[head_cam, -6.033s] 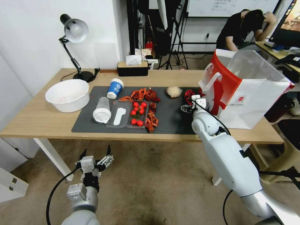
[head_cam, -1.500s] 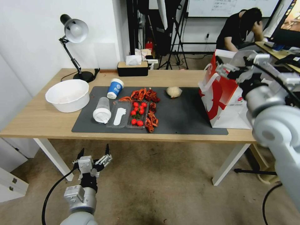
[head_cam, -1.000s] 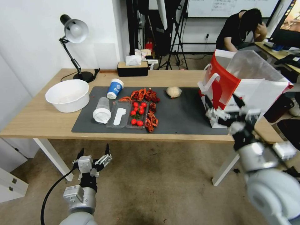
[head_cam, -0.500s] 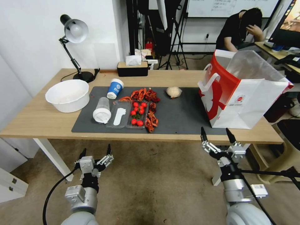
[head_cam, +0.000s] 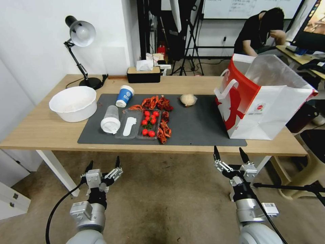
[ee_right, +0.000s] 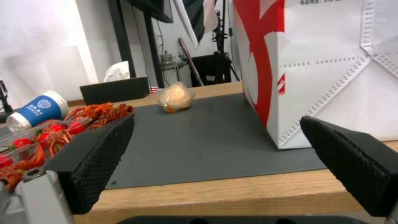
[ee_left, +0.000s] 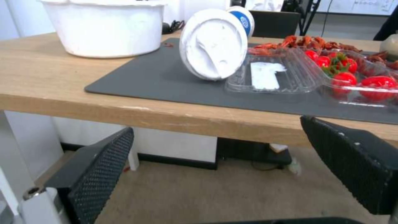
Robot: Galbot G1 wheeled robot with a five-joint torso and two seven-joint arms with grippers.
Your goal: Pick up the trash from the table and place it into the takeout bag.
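On the table a grey mat carries the trash. A blue-and-white paper cup lies on its side at the back. A clear plastic cup lies on its side. A crumpled pale wad sits near the takeout bag, which stands open at the table's right end. My left gripper and my right gripper hang open and empty in front of the table's front edge.
A white bowl sits at the left of the table. A clear tray with tomatoes and red crayfish shells lie mid-mat. A desk lamp and a black tissue box stand at the back.
Six seconds ago my right gripper was at a red crayfish shell beside the bag. It rose over the bag's mouth, then dropped in front of the table edge, open and empty. The left arm stayed put.
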